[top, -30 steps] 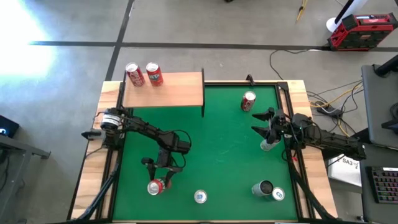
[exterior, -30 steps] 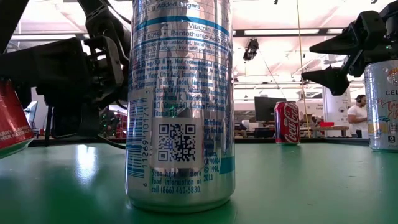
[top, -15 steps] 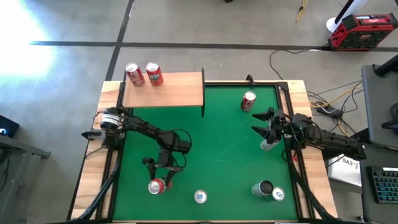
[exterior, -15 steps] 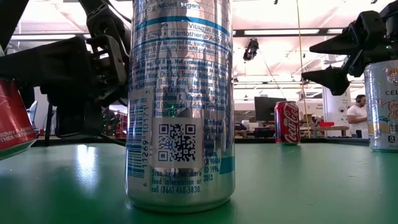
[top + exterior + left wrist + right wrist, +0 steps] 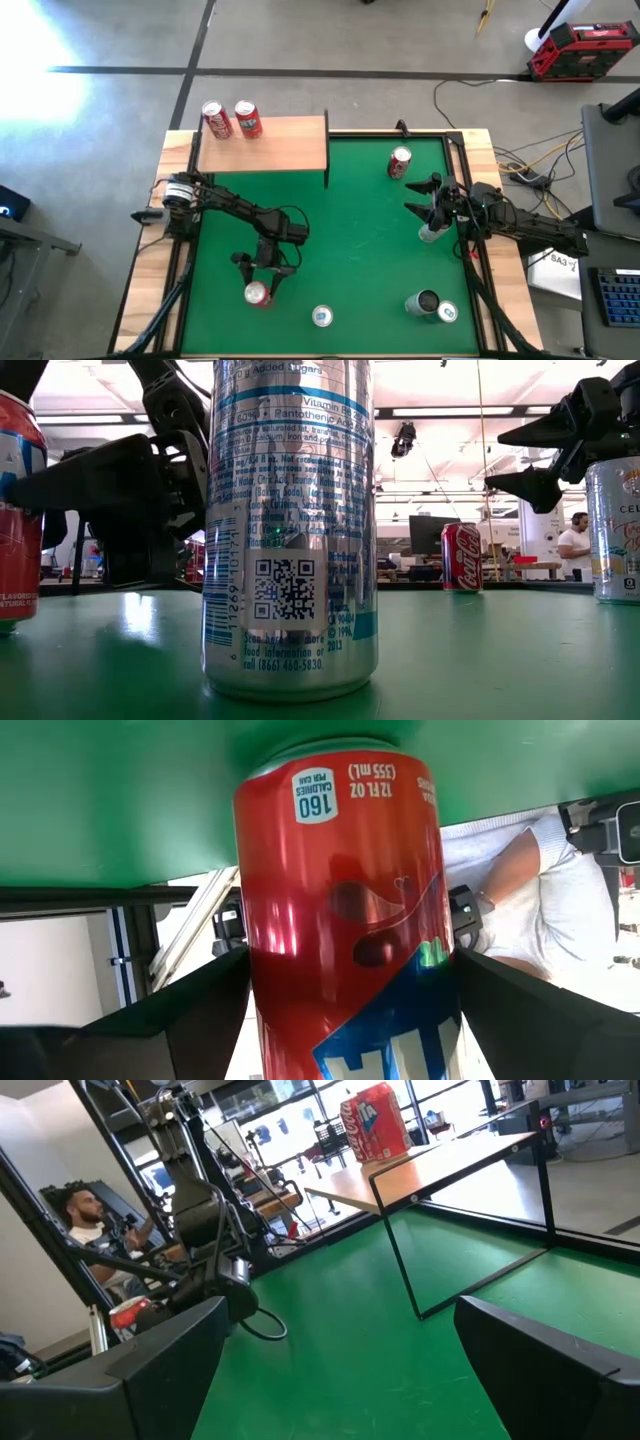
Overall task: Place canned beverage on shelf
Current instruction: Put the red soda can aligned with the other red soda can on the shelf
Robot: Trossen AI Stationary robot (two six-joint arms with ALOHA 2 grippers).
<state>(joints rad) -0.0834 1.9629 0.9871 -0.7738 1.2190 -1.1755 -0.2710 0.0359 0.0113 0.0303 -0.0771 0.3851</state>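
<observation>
Red can (image 5: 257, 293) sits lower left of centre in the high view, on the green mat (image 5: 350, 240), upright, top rim showing. Left gripper (image 5: 262, 284) is over it, fingers on either side. Shelf (image 5: 265, 143) at upper left carries two red cans (image 5: 230, 119) at its left end; the rest of the board is bare. Right gripper (image 5: 428, 198) waits at right, fingers spread, empty.

Low view: same can (image 5: 18, 510) at far left edge, upright, base on the mat, dark gripper body beside it. Silver can (image 5: 290, 525) fills the centre foreground.

Left wrist view: can wall (image 5: 345, 920) fills the gap, a dark finger (image 5: 170, 1015) beside each side; fingers open, not clamped.

Right wrist view: fingers (image 5: 160, 1350) wide apart; shelf legs visible beyond.

Judgement: thin aluminium, glossy, so slippery and easily dented. Weight unknown, cannot tell if it is full. Hold at mid-height, moderate squeeze, keep upright.
</observation>
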